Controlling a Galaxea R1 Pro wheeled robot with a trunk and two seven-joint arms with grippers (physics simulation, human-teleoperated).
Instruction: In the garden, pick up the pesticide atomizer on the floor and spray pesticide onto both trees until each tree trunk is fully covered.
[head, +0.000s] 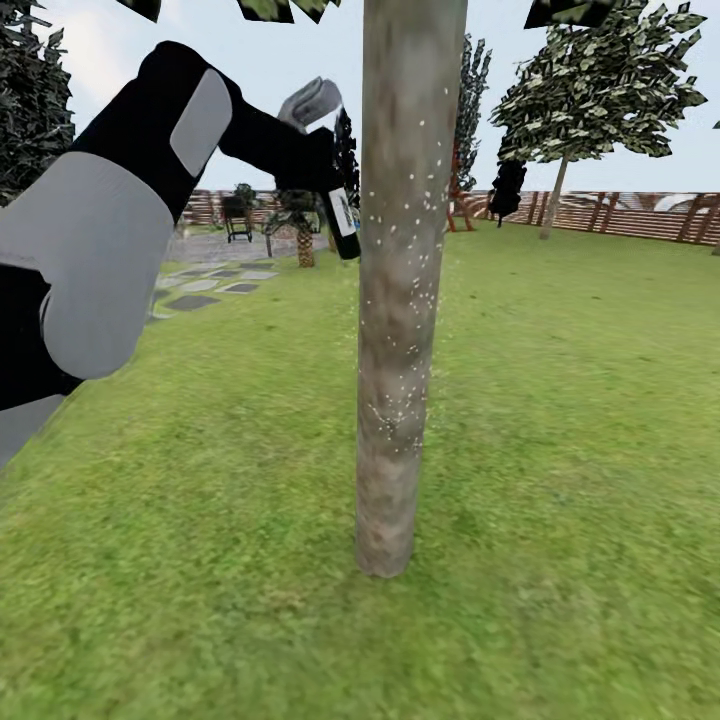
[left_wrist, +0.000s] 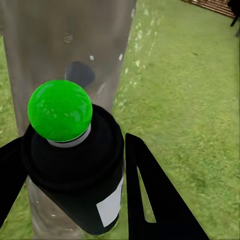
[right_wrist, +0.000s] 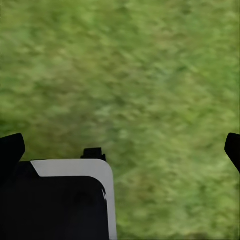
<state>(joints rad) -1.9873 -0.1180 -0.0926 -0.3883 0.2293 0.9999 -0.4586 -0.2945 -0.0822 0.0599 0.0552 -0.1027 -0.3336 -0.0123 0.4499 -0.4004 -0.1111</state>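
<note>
Clamped in my left tool (left_wrist: 75, 165) is the sprayer (left_wrist: 75, 165), a dark bottle with a white label and a round green button on top, my black fingers (left_wrist: 155, 200) pressed to either side of it. From the head view, my left arm (head: 110, 210) reaches up and across, holding the sprayer (head: 343, 215) just beside the tree trunk (head: 400, 300), on its left side, well above the grass (head: 560, 480). White specks (head: 400, 400) dot the grey-brown bark through the trunk's middle stretch; the foot of the trunk looks bare. The left wrist view shows the trunk (left_wrist: 65, 50) right behind the sprayer, with specks along its edge. My right tool (right_wrist: 120, 145) hangs over plain grass (right_wrist: 150, 75) with its two black tips wide apart and nothing between them. A second tree (head: 600, 90) stands far off by the brown slat fence (head: 620, 215).
</note>
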